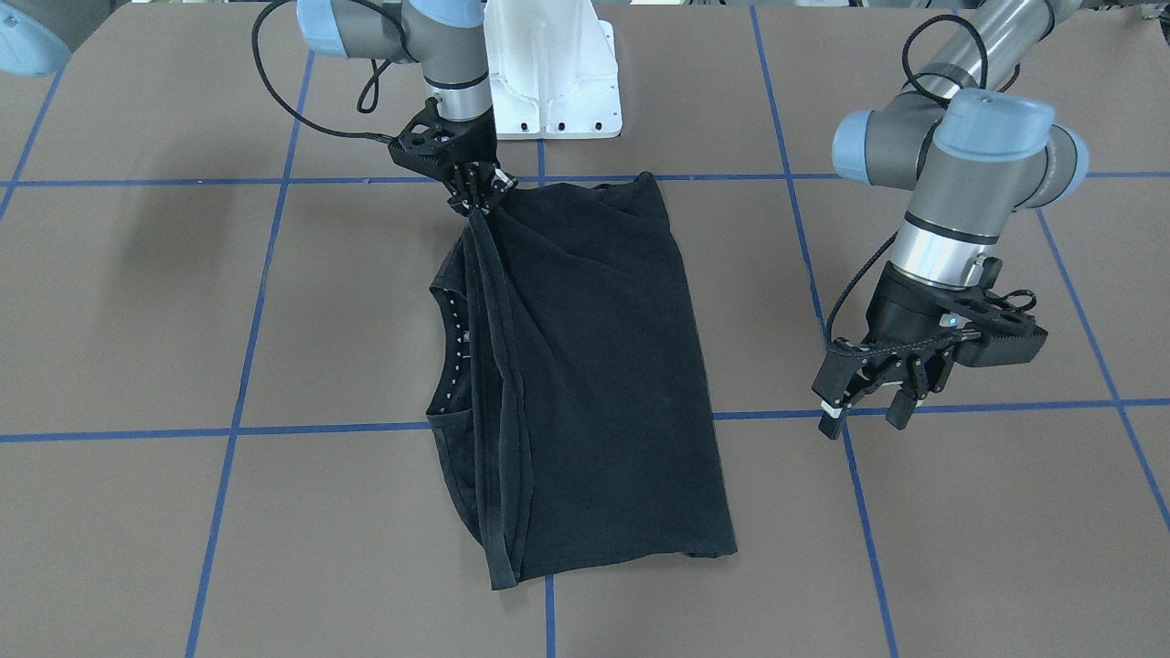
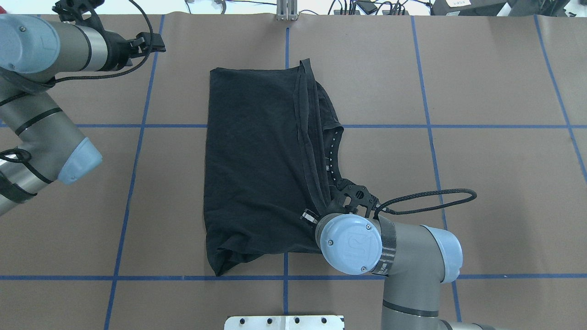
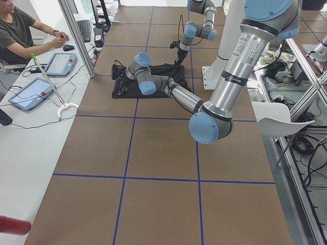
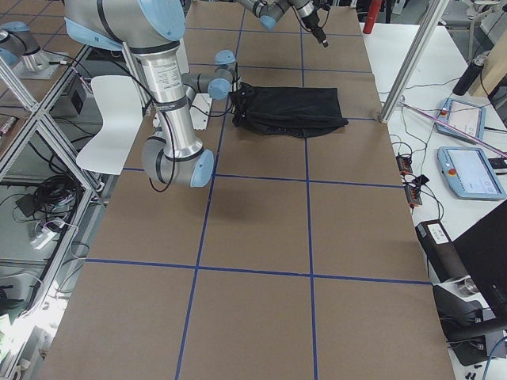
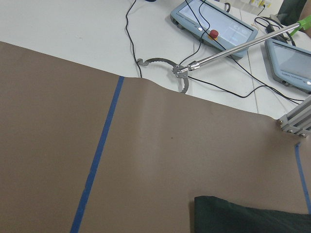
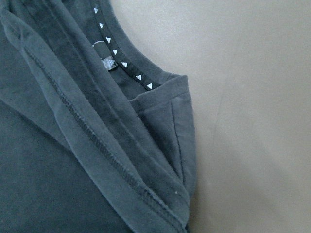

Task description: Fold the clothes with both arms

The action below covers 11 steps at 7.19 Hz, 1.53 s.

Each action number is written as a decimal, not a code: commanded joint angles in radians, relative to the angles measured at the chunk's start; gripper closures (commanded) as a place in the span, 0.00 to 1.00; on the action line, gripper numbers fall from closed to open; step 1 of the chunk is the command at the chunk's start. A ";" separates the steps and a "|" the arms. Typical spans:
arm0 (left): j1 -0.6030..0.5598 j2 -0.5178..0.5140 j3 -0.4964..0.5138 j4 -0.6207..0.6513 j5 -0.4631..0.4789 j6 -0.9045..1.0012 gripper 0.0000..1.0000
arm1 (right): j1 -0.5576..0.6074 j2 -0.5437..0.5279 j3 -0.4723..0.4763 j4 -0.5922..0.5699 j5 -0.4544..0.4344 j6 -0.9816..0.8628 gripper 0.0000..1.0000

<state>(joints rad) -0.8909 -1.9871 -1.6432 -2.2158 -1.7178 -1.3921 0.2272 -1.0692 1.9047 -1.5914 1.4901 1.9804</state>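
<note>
Clamped on a bunched edge of the black t-shirt (image 1: 603, 366), the right claw (image 1: 475, 194) has its fingers closed tight on the cloth at the corner nearest the robot's base. A taut band of hem runs from the pinch down along the garment. The t-shirt lies in the middle of the brown table (image 1: 137, 320), doubled lengthwise into a long rectangle, with the collar (image 1: 450, 338) peeking out along the side under the right arm. The left claw (image 1: 864, 419) hangs just off the opposite long side with its fingers spread apart and nothing between them, clear of the cloth and above the table. By the look of it, the work stands partway through a fold: one half is over, and the edge on the collar side is gathered and untidy rather than flat. The next move likely calls for the right claw to carry or lay its corner so that band settles square — and for the left claw to come in and take a matching corner, so that both draw the cloth evenly and it does not skew.
</note>
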 commanded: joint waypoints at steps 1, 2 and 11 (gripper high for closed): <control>0.115 0.127 -0.225 -0.007 0.020 -0.224 0.01 | -0.014 -0.011 0.011 -0.010 0.001 0.005 1.00; 0.244 0.211 -0.322 -0.007 0.121 -0.320 0.00 | -0.014 -0.030 0.043 -0.012 0.013 0.005 1.00; 0.883 0.249 -0.354 0.027 0.385 -0.863 0.23 | -0.045 -0.107 0.119 -0.010 0.055 0.008 1.00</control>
<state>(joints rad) -0.0249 -1.7284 -2.0080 -2.1894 -1.3325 -2.2465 0.1850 -1.1759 2.0233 -1.6019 1.5445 1.9879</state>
